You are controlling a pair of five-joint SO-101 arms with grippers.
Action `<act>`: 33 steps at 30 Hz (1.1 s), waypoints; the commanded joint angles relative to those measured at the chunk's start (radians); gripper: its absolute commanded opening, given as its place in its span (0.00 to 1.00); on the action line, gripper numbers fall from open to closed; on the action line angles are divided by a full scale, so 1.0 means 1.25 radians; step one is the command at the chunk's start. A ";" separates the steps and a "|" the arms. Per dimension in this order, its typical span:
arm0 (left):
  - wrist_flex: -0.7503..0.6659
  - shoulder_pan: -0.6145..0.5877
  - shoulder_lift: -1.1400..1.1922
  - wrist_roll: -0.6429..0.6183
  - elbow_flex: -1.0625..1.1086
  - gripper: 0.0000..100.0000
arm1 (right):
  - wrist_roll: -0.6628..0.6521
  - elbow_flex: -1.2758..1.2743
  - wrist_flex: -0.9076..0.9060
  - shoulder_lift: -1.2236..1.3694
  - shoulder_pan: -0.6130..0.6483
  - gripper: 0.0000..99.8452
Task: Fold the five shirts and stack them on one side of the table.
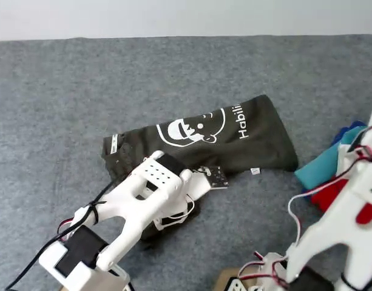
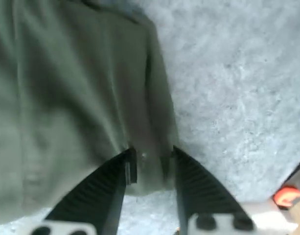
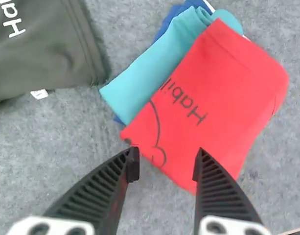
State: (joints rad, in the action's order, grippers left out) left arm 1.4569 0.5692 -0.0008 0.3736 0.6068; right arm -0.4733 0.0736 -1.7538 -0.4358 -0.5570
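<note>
A dark green shirt (image 1: pixel 234 136) with a white print lies folded lengthwise across the middle of the grey table. My left gripper (image 2: pixel 150 161) is at its near left end, part open around a fold of the shirt's edge (image 2: pixel 145 161). At the right edge sits a stack of folded shirts: a red shirt (image 3: pixel 213 107) on top, a teal shirt (image 3: pixel 154 73) under it and a blue shirt (image 3: pixel 172 19) lowest. My right gripper (image 3: pixel 164 164) hangs open well above the red shirt's near edge, holding nothing. The right arm (image 1: pixel 349 212) stands beside the stack (image 1: pixel 322 182).
Grey felt-like cover (image 1: pixel 82 91) spreads over the table, with bare room at the back and far left. A white wall strip (image 1: pixel 173 18) runs along the far edge. The arms' bases and cables (image 1: pixel 264 270) crowd the near edge.
</note>
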 commanded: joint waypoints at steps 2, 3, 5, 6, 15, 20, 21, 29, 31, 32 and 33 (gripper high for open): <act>-0.014 0.005 -0.012 -0.033 0.001 0.16 | -0.007 -0.033 -0.034 -0.072 -0.007 0.19; -0.014 0.005 -0.007 -0.034 -0.002 0.16 | -0.007 -0.039 -0.034 -0.079 -0.007 0.19; -0.021 0.005 -0.006 -0.036 -0.002 0.16 | -0.007 -0.047 -0.034 -0.091 -0.007 0.19; -0.032 0.005 -0.006 -0.037 0.002 0.16 | -0.007 -0.047 -0.034 -0.096 -0.007 0.19; -0.137 0.014 -0.005 -0.129 0.120 0.20 | -0.007 -0.044 -0.034 -0.120 -0.006 0.19; -0.168 0.018 -0.005 -0.151 0.132 0.20 | -0.009 -0.043 -0.033 -0.123 -0.004 0.19; -0.168 0.018 -0.005 -0.150 0.131 0.20 | -0.010 -0.043 -0.033 -0.123 -0.004 0.19; -0.223 0.018 -0.005 -0.142 0.129 0.03 | -0.048 -0.043 -0.033 -0.123 -0.004 0.19; -0.217 0.018 -0.006 -0.119 0.121 0.00 | -0.048 -0.043 -0.033 -0.123 -0.004 0.19; -0.211 0.017 -0.006 -0.110 0.118 0.01 | -0.048 -0.043 -0.033 -0.123 -0.004 0.19; -0.201 0.017 -0.006 -0.103 0.116 0.01 | -0.048 -0.043 -0.033 -0.123 -0.004 0.19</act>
State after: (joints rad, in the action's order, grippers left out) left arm 1.2252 0.5938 -0.0130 0.2156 0.7787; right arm -0.5255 0.0107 -1.7538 -0.5508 -0.5585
